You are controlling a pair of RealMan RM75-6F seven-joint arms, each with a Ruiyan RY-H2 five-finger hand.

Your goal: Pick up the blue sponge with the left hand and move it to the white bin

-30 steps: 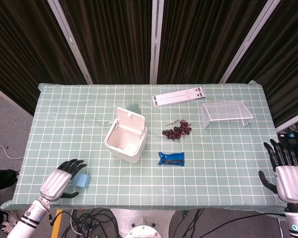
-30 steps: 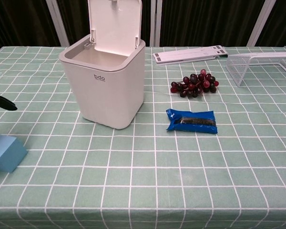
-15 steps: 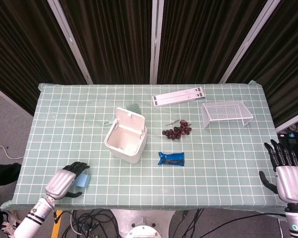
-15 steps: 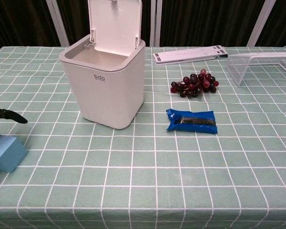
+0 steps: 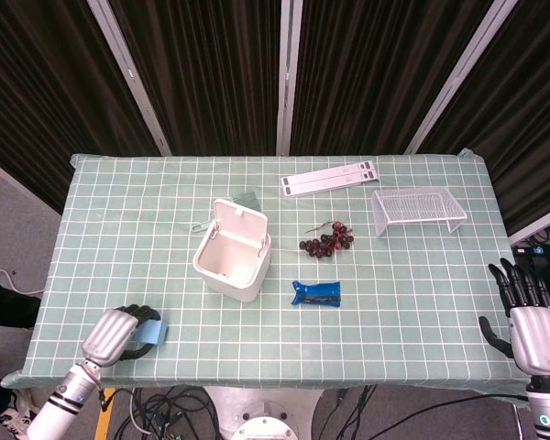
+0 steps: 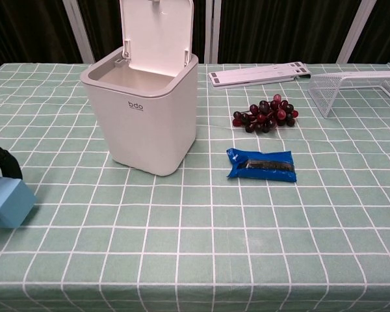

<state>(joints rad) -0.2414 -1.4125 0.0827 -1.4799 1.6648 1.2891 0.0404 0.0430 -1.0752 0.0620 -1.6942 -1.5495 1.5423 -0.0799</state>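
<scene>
Dark curtains with pale metal posts stood behind a table [image 5: 119, 220] covered in a green checked cloth. At the tabletop's front left corner lay the blue sponge [image 5: 153, 333], and the left hand [image 5: 113, 333] had its dark fingers [image 5: 139, 314] curled over the sponge's far side; in the chest view the same sponge [image 6: 6, 201] sat at the left edge with black fingertips [image 6: 3, 162] bent over its top. Whether it was lifted clear of the cloth I could not tell. The white bin [image 5: 233, 257] stood near the middle of the tabletop, well apart from the sponge, its lid [image 6: 157, 32] hinged upright and its mouth open. Just right of the bin were a bunch of dark red grapes [image 5: 327, 241] and, nearer the front edge, a blue packet [image 5: 317, 292]. Toward the back edge lay a flat white stand [image 5: 330, 177], and a white wire rack [image 5: 418, 210] sat by the back right corner. The right hand [image 5: 530, 321] hung off the tabletop's front right corner, fingers extended and slightly spread, holding nothing.
</scene>
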